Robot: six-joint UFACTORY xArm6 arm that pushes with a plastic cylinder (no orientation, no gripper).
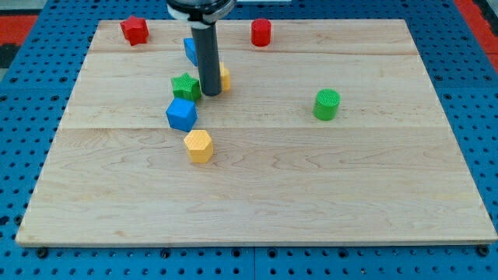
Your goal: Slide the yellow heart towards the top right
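Tip (pixel 210 92) touches yellow heart (pixel 224 77) on its left, beside green star (pixel 185 85) | heart likely light, rigid, slides easily | push lower-left edge | no jaws fitted.

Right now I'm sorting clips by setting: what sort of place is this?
Likely a robotics lab bench: a pale wooden board on a blue perforated base, small coloured blocks like the green cylinder, and my tip beside the partly hidden yellow block.
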